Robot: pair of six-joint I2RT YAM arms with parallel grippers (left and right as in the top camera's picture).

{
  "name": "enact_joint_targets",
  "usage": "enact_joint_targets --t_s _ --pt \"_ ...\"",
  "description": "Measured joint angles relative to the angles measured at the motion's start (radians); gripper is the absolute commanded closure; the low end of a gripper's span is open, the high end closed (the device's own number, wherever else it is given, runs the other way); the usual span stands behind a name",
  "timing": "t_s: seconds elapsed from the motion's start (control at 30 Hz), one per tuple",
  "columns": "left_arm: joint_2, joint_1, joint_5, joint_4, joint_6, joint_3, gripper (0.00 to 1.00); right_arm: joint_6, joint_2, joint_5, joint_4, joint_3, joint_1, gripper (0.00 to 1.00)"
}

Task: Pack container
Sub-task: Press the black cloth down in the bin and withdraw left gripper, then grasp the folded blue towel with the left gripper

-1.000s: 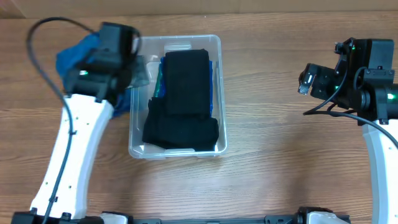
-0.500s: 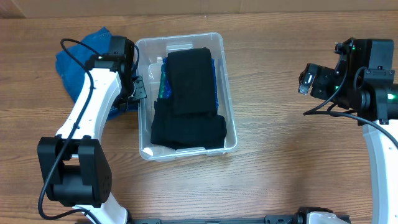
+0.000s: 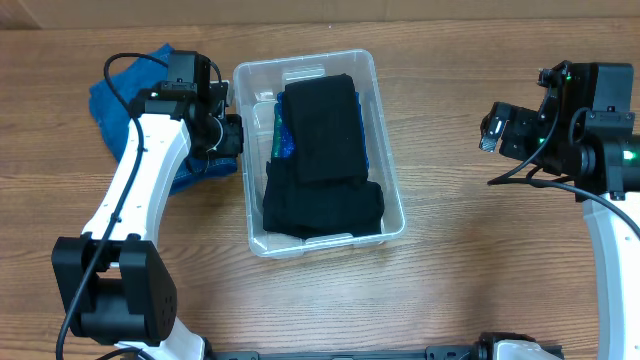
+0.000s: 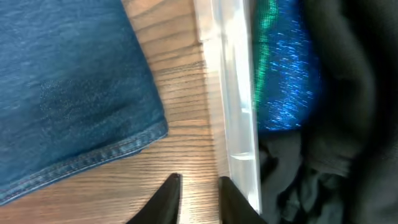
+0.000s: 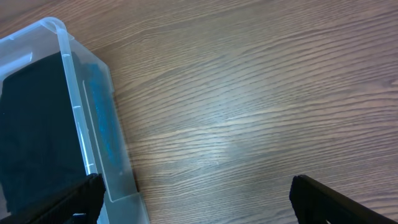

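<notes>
The clear plastic container (image 3: 393, 160) sits at the table's middle, holding folded black clothes (image 3: 322, 130) over a shiny blue-green item (image 3: 281, 135). My left gripper (image 3: 232, 135) is at the container's left wall. In the left wrist view its fingers (image 4: 199, 193) are nearly together with nothing between them, and the right finger rests against the container's rim (image 4: 233, 93). My right gripper (image 3: 492, 130) is open and empty, well to the right of the container. The right wrist view shows its fingers (image 5: 193, 199) spread wide over bare wood, with the container's wall (image 5: 71, 93) at the left.
A blue denim cloth (image 3: 125, 95) lies on the table left of the container, under my left arm; it fills the left of the left wrist view (image 4: 68, 93). Bare wooden table lies between the container and my right arm.
The container has slid to the right and turned slightly, with my left gripper against its left side. The left arm swung toward the container. The right arm has not moved.
</notes>
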Motion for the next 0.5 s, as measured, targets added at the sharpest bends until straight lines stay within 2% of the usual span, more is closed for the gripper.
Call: enact_joint_targets --t_s 0.07,0.13,0.23,0.33,0.4,0.5 --pt "-0.019 0.014 -0.06 -0.006 -0.065 0.0 0.29 0.0 0.0 0.0 0.0 0.0 0.0 0.0" --pt "-0.063 0.077 -0.085 0.016 -0.121 0.0 0.19 0.0 0.0 0.0 0.0 0.0 0.0 0.0" --pt "-0.102 0.305 -0.044 0.106 -0.154 0.0 0.11 0.0 0.0 0.0 -0.001 0.0 0.0 0.0" --pt "-0.069 0.494 0.05 0.177 -0.158 0.0 0.08 0.0 0.0 0.0 -0.002 0.0 0.0 0.0" --pt "-0.014 0.577 0.096 0.22 -0.159 0.0 0.05 -0.001 0.0 0.0 -0.002 0.0 0.0 0.0" --pt "0.09 0.626 0.148 0.283 -0.156 0.0 0.05 0.0 0.0 0.0 -0.001 0.0 0.0 0.0"
